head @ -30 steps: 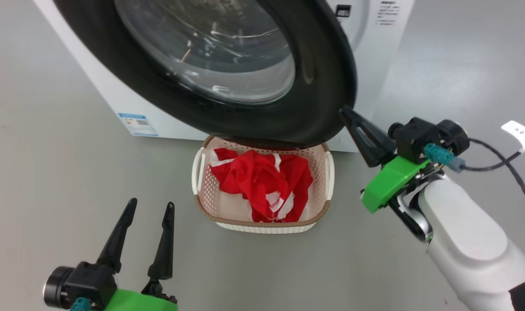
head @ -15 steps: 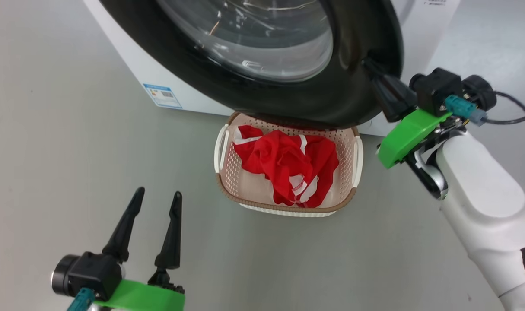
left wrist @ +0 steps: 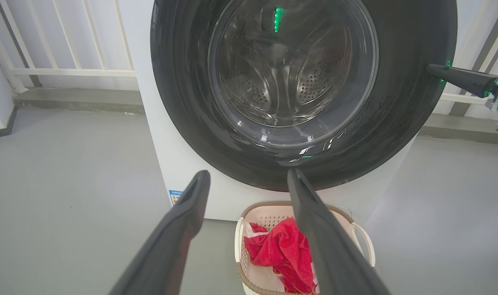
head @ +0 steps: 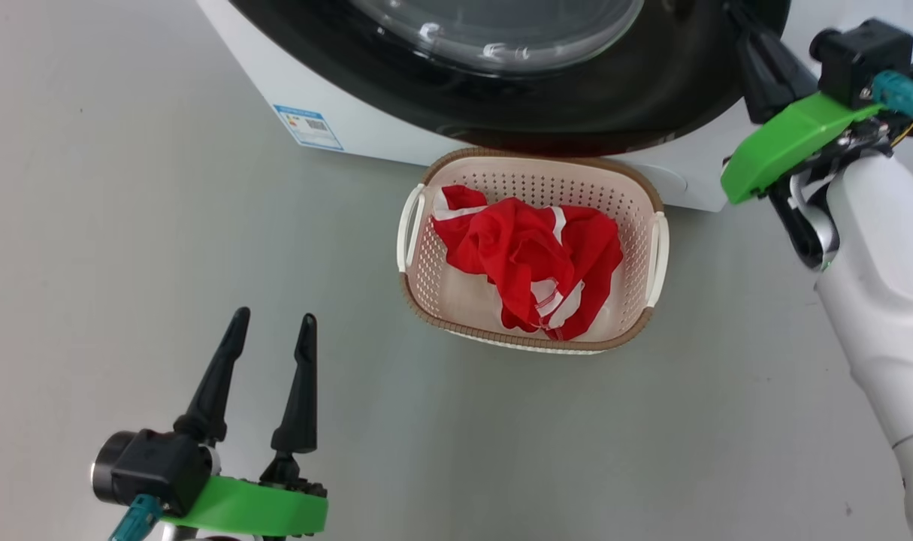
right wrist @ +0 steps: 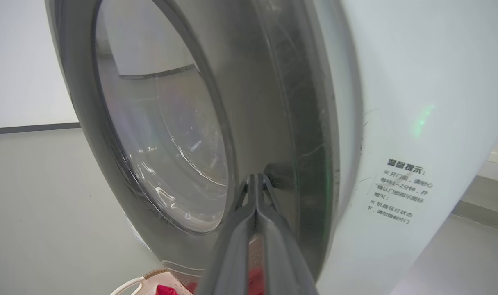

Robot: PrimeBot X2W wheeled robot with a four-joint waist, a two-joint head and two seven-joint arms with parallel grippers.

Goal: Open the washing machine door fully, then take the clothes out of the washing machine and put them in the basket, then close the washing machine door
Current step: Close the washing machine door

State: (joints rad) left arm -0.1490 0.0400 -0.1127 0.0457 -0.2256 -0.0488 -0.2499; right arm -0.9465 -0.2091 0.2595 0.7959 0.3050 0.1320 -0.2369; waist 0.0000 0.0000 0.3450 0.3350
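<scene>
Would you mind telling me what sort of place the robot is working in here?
Likely a laundry area, perhaps a test room: a white front-loading washing machine, a basket of red clothes on bare grey floor, white railing behind.

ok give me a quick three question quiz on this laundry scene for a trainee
1. True or false: the bright red clothes with white trim lie inside the cream-white perforated plastic basket.
2. Multiple choice: up at the glossy black rim of the large round door, the right gripper has its fingers A) spread wide, B) pressed together, C) clamped on red cloth.
3. Fill in: the left gripper, well above the grey floor, has its two long dark fingers ___.

Key: 1 true; 2 B; 3 open
</scene>
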